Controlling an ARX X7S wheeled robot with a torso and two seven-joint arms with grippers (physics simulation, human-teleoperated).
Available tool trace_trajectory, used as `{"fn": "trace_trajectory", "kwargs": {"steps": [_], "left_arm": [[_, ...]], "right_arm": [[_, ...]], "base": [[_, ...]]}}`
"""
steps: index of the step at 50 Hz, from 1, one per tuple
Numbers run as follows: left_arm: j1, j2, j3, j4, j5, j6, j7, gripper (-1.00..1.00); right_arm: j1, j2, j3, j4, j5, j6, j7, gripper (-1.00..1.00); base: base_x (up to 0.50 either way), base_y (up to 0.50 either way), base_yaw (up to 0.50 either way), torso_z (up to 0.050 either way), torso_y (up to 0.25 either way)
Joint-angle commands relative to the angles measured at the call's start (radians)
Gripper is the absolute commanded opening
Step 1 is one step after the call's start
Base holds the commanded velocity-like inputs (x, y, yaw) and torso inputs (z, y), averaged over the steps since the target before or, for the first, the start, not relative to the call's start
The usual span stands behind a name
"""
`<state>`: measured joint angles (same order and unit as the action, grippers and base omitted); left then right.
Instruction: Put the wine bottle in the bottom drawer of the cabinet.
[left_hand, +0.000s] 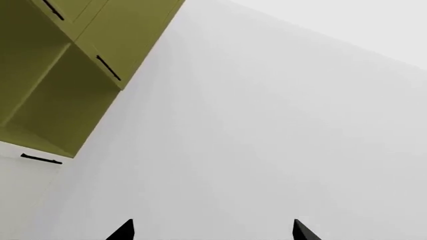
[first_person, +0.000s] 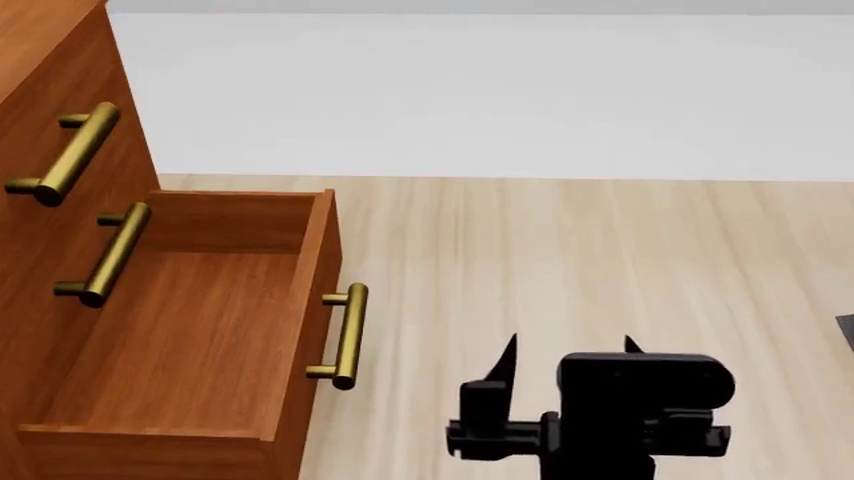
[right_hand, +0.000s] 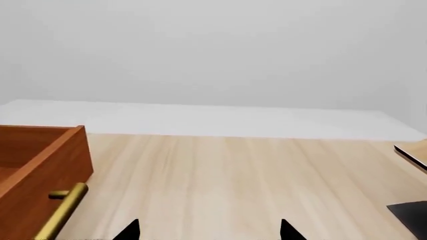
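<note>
The reddish-brown cabinet (first_person: 54, 110) stands at the left of the head view. Its bottom drawer (first_person: 187, 320) is pulled out, and nothing lies inside. The brass handle (first_person: 344, 335) on its front faces the floor space. The same drawer (right_hand: 40, 160) shows in the right wrist view. My right gripper (first_person: 567, 350) hangs open over the pale wood floor, to the right of the drawer front, with nothing between its fingers (right_hand: 209, 228). My left gripper (left_hand: 213, 229) is open and points up at a white wall; it is outside the head view. The wine bottle is out of view.
Two upper drawer fronts with brass handles (first_person: 67, 155) are shut above the open drawer. Olive-green wall cupboards (left_hand: 67, 75) hang high in the left wrist view. A dark flat object (right_hand: 410, 217) lies on the floor at the far right. A white wall (first_person: 467, 90) runs behind.
</note>
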<state>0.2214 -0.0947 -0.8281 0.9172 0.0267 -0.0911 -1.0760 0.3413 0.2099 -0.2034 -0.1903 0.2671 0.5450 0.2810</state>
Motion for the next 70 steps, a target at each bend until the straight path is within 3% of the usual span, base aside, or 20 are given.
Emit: {"fn": "trace_trajectory", "kwargs": {"steps": [1,39,70], "left_arm": [[0.002,-0.008,0.009,0.000,0.001,-0.016,-0.008,1.00],[0.019,-0.028,0.028,-0.021,-0.017,-0.002,-0.015,1.00],[0.025,-0.042,0.034,-0.018,-0.027,-0.010,-0.023,1.00]], "right_arm": [[-0.031,0.016,0.019,-0.059,0.023,0.041,0.020,1.00],[-0.233,0.106,0.205,-0.440,0.184,0.362,0.146,1.00],[-0.396,0.120,0.369,-0.562,0.252,0.367,0.183,1.00]], "base": [[0.00,0.00,0.00,0.000,0.000],[0.00,0.00,0.00,0.000,0.000],[0.00,0.00,0.00,0.000,0.000]]}}
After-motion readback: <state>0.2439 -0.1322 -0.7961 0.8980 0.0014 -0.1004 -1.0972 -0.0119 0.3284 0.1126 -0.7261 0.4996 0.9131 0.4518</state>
